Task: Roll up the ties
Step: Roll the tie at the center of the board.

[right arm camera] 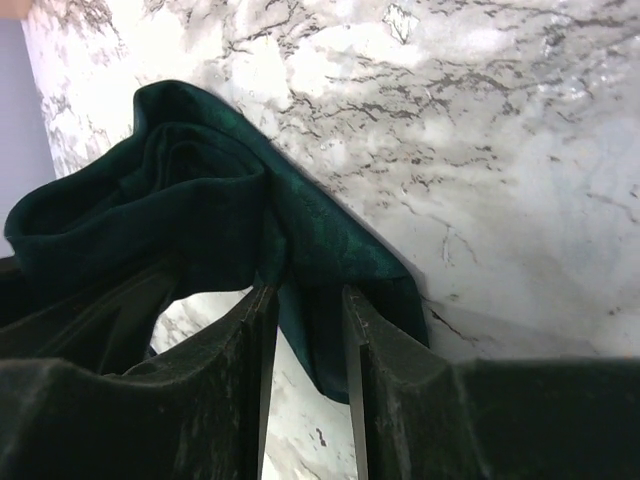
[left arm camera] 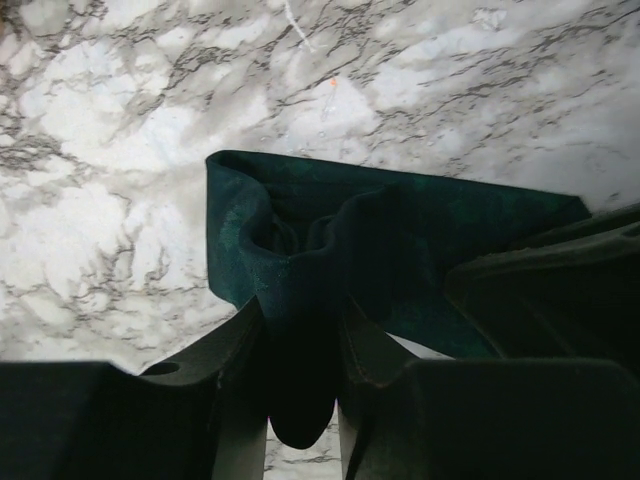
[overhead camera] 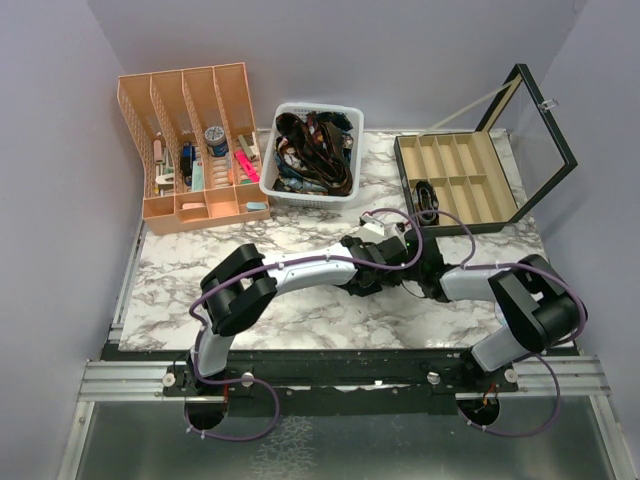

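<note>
Tie [left arm camera: 420, 225], dark teal, bunched mid-worktop [overhead camera: 300, 320] between both arms. Left fingers [left arm camera: 235, 390] clamp a fold; right fingers are open. Fabric appears soft, light and slippery; best held flat near its edges.

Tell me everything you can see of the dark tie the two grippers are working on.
The tie is dark teal-green, a soft fabric with a faint mottled pattern. It is bunched and folded over itself, not a neat roll, and at least partly rests on the marble tabletop. The left gripper holds one fold between its fingers, and the right gripper is open over the fabric. Its full length and ends are hidden.
</note>
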Motion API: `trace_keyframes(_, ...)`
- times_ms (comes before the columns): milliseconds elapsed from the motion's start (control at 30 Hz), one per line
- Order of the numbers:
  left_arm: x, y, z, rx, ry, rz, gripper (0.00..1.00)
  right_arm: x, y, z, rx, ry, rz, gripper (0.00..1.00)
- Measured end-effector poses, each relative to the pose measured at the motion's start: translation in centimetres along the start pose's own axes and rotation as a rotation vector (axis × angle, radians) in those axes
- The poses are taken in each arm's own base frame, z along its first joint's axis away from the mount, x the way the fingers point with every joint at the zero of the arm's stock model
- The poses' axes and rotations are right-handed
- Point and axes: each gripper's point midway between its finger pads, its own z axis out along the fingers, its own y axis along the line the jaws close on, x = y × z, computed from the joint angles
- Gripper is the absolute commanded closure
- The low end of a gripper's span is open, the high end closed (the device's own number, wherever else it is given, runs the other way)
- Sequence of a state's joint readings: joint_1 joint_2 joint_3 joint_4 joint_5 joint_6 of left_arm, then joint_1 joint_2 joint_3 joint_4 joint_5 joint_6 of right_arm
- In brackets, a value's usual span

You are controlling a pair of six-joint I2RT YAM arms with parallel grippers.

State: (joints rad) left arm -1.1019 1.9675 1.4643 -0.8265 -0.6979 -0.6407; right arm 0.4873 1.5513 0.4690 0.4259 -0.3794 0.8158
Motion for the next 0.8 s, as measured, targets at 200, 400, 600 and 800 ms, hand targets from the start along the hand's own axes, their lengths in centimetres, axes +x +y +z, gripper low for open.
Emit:
trace_keyframes(200, -0.6, -1.7, 0.0, 0.074, -0.012, -0.030, 0.59, 0.1, 0.5, -1.4, -0.033, -0.019, 0.017, 0.51)
trace_keyframes(400, -1.4, -3.0, -0.2, 0.137, -0.026, -0.063, 0.55, -1.5, 1.9, -3.2, -0.040, -0.101, 0.004, 0.51)
trace_keyframes(600, -2.8, -4.6, -1.2, 0.245, -0.054, -0.101, 0.50, -2.6, 0.0, -4.9, 0.087, -0.186, 0.027, 0.50)
trace_keyframes(800, -3.9, -5.8, -2.5, 0.346, -0.084, -0.121, 0.44, -2.6, -2.6, -6.1, 0.205, -0.220, 0.057, 0.49)
